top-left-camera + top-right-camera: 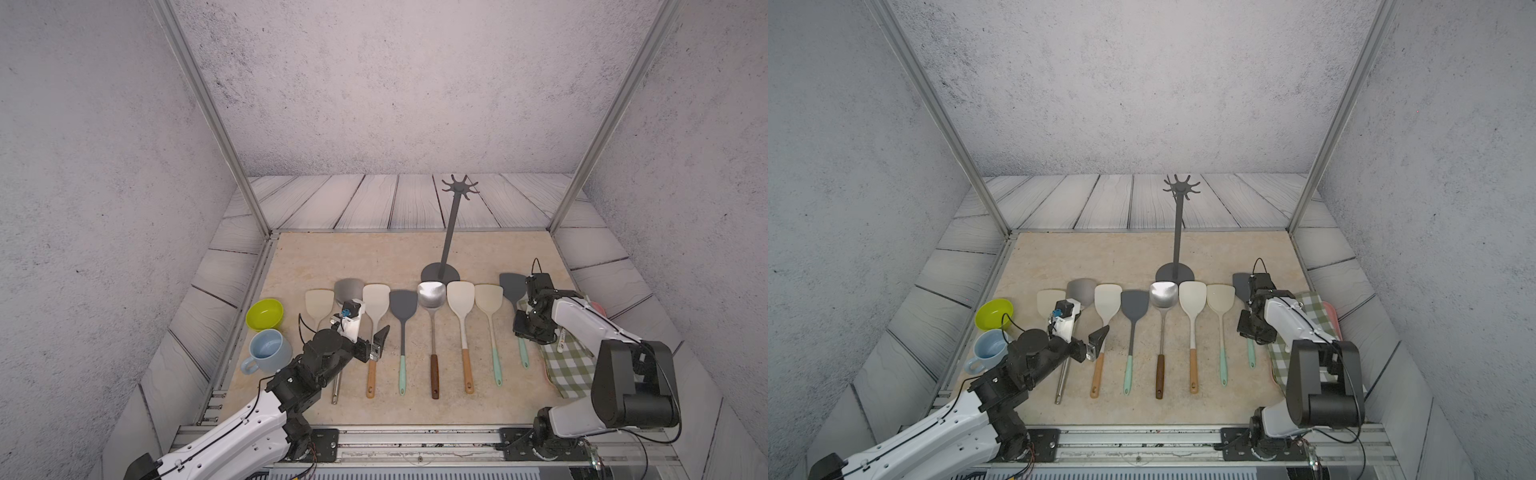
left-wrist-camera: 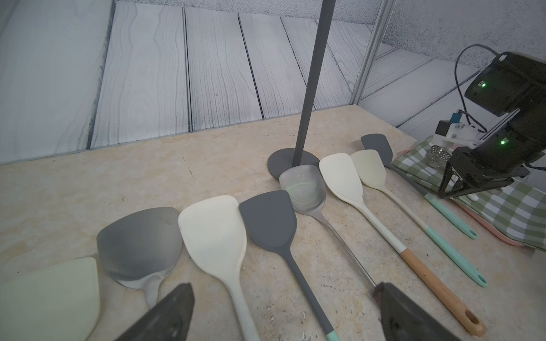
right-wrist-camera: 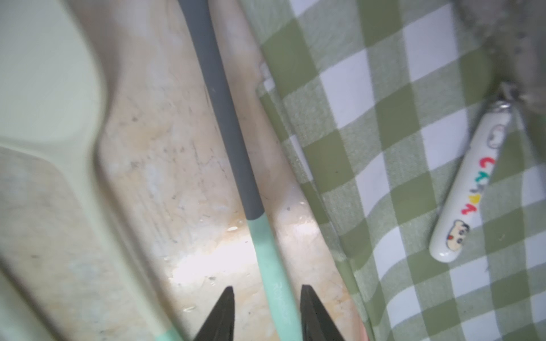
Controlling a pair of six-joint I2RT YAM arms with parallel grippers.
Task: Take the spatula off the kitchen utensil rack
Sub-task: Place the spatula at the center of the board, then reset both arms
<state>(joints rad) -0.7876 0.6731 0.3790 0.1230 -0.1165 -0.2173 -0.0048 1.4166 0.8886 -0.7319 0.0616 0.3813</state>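
Kitchen utensil rack (image 1: 451, 232): hooks bare. Dark grey spatula (image 3: 233, 141) lies flat on the table (image 1: 374, 257) beside the checked cloth (image 3: 384, 147). Right pincer (image 3: 267, 295) is released, its jaws straddling the teal handle. Left pincer (image 2: 282, 288) gapes wide, empty. Step looks like let-go. Next: lift straight clear.

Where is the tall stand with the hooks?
In both top views the kitchen utensil rack stands upright toward the back of the table, its round base just behind the shiny metal spatula in the row.

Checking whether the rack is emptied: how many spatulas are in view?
8, in one row before the rack: cream, grey metal, cream, dark grey, shiny steel, cream, cream, dark grey. None hang; arms might hide more.
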